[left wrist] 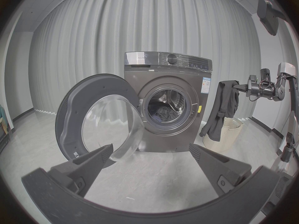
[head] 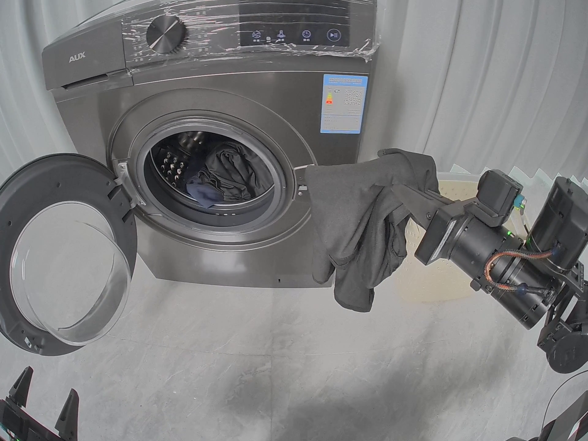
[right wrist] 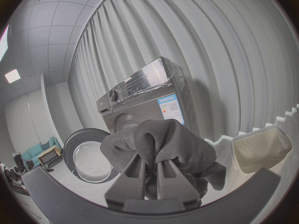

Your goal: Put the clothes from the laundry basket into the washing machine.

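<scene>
A dark grey garment (head: 361, 222) hangs in the air to the right of the washing machine (head: 208, 124), held up by my right gripper (head: 409, 196), which is shut on it. In the right wrist view the fingers (right wrist: 134, 175) pinch the bunched garment (right wrist: 165, 143). The cream laundry basket (head: 456, 185) stands on the floor behind and below the hanging cloth. The machine's round door (head: 61, 252) is swung open to the left, and dark clothes (head: 229, 173) lie inside the drum. My left gripper (left wrist: 149, 165) is low at the front left, open and holding nothing.
Grey curtains (head: 490, 62) run behind the machine. The grey floor (head: 275, 362) in front of the machine is bare. The open door sticks out towards my left arm. The basket (right wrist: 260, 148) looks hollow in the right wrist view.
</scene>
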### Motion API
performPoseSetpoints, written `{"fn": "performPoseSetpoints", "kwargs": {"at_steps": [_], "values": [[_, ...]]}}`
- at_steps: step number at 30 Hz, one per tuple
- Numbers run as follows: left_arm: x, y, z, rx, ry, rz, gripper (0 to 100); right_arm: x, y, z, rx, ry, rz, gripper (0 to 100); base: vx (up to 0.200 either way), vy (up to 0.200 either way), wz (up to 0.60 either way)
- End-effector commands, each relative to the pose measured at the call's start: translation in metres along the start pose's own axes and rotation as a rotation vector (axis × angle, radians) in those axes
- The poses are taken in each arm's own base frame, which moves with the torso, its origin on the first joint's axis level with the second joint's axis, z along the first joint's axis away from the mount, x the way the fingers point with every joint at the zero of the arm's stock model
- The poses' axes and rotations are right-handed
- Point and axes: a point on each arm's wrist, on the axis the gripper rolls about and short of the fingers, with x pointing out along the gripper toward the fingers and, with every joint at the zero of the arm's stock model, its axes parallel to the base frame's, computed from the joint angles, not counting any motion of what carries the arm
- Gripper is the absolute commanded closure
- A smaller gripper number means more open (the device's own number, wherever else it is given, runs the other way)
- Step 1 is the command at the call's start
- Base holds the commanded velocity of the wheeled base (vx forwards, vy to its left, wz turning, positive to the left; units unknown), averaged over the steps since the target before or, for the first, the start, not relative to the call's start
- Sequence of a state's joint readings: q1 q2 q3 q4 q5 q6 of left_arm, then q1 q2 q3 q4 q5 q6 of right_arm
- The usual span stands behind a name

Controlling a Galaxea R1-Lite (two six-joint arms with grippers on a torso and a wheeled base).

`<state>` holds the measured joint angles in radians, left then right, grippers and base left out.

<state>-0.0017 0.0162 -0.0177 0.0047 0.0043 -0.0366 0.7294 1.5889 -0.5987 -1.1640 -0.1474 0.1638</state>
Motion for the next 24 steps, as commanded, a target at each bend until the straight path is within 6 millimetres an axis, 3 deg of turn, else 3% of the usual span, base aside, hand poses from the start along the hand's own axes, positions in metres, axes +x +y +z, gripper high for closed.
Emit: {"fn": "performPoseSetpoints", "kwargs": {"at_steps": [1, 24], "values": [[0.0001, 0.0002, -0.0048, 0.0, 0.001, 0.001, 0, 0.0009, 0.0004, -0.0021, 0.0, 0.007, 0.001, 100, 0.0, 0.0, 0.0], [0.0001, 0.0002, -0.0048, 0.0, 0.001, 0.001, 0, 0.0021, 0.0001, -0.0052, 0.0, 0.017, 0.0, 100, 0.0, 0.0, 0.0]]}}
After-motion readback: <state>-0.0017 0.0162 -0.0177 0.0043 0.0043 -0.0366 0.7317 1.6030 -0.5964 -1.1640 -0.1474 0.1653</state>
